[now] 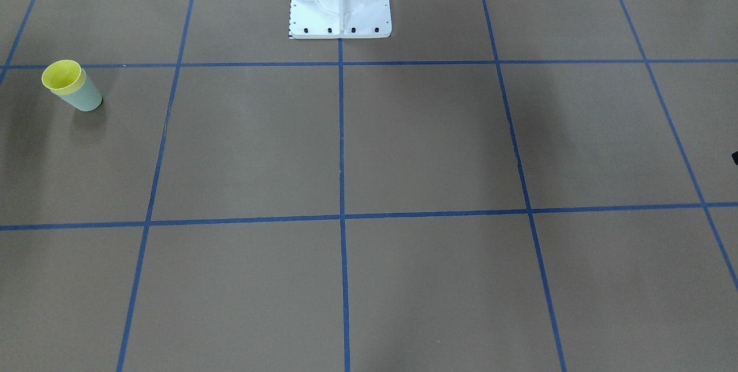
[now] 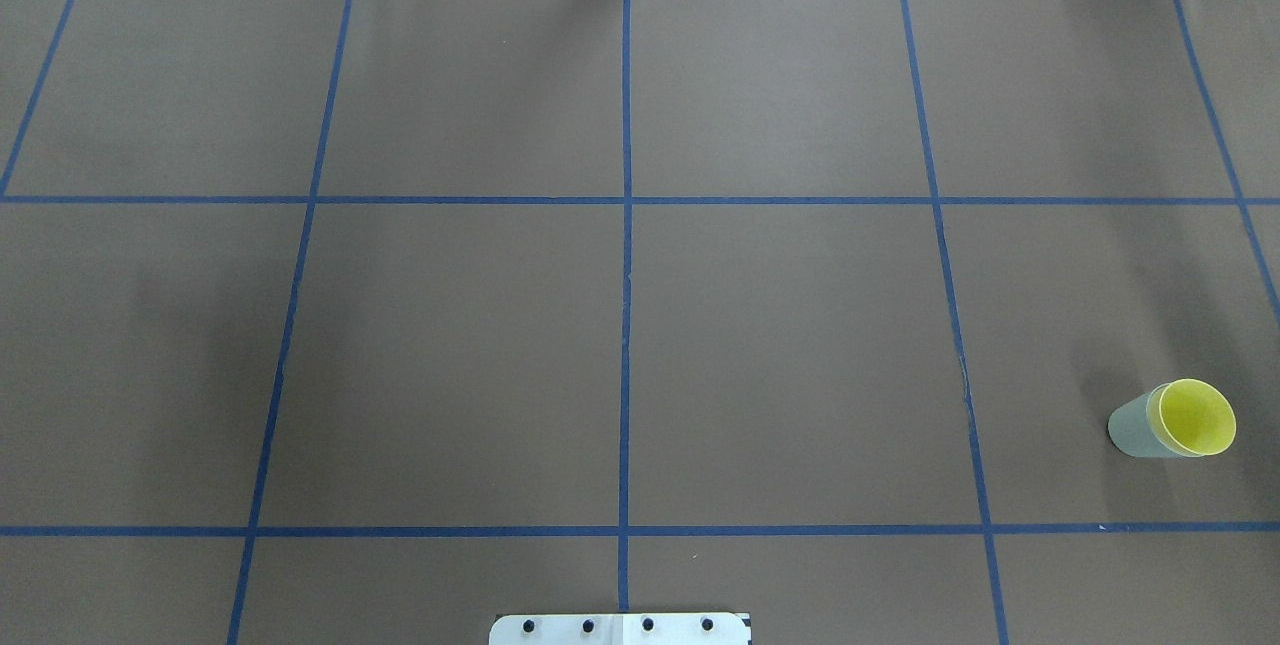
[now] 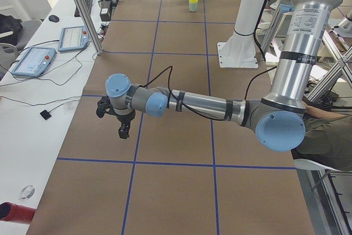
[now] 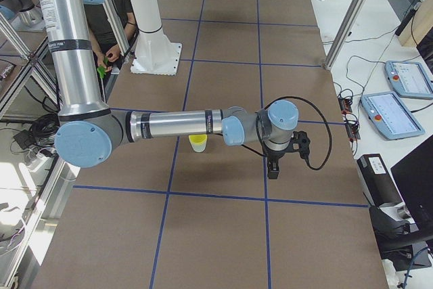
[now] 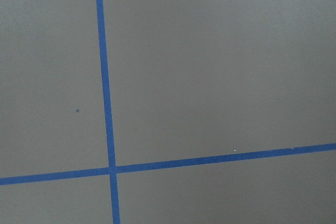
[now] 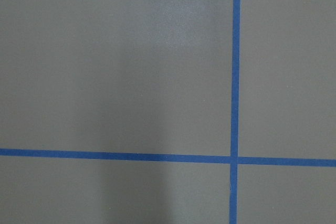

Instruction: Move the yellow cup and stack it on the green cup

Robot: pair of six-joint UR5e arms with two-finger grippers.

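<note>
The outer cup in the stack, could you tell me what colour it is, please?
Pale mint green; clearest in the exterior front-facing view.

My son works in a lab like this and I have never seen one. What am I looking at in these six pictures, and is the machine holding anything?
It is a robot with two jointed metal arms on a white pedestal, working over a brown table marked into squares with blue tape. Two pictures look down on the table, one from behind the robot and one facing it. Two are taken from the table's ends, and there you see the arms: the left gripper and the right gripper, both hanging over bare table and holding nothing. Whether they are open or shut cannot be told. The last two pictures come from cameras on the wrists and show only table and tape. On the table's right side the yellow cup already sits nested inside the green cup, both upright.
</note>
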